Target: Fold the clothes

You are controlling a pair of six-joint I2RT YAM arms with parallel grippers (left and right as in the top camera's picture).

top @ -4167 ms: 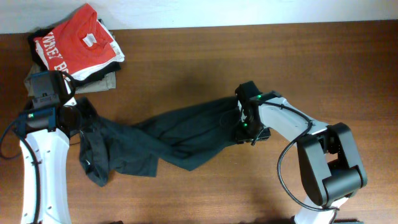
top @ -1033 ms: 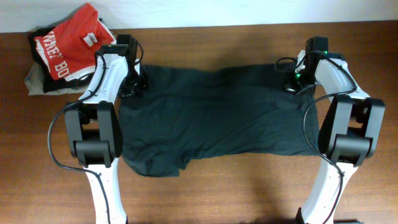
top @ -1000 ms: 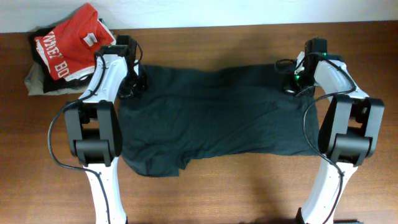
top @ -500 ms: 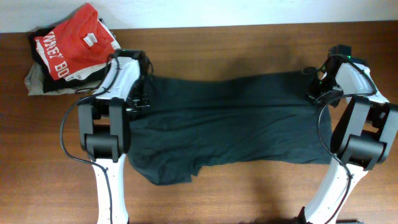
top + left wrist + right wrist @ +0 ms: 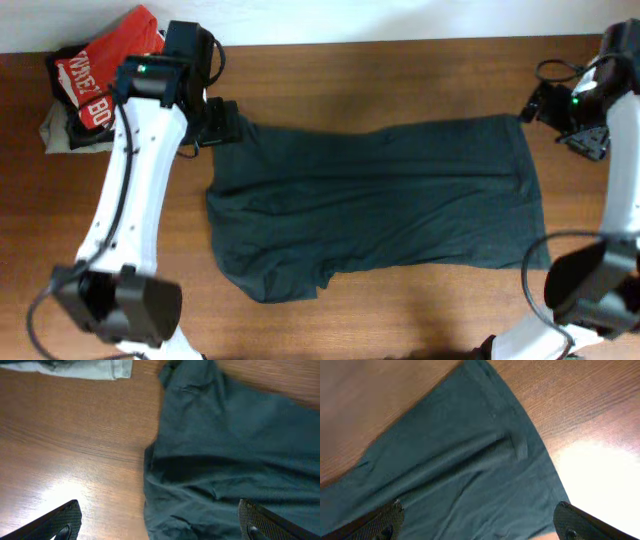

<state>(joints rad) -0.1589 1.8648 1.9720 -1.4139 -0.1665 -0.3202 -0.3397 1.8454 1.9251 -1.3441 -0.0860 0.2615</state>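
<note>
Wooden table [image 5: 400, 70] bears the clothes [image 5: 370, 200] spread flat; left hand [image 5: 159, 527] and right hand [image 5: 479, 525] gape wide, empty.

Seeing clothes [image 5: 370, 205] lying spread L-to-R across mid table [image 5: 400, 70], far-L corner reaching toward stacked garments [image 5: 110, 75] sitting at far-L table corner, apart from them, & a lobe at near L poking toward front edge. Finding left gripper [image 5: 160, 522] hanging over L edge of clothes nr that far-L corner, betw. stacked garments & main spread. Finding right gripper [image 5: 479, 525] hanging over far-R corner, table showing to R & behind it, both grippers sitting well apart, one at each end of far edge.
</note>
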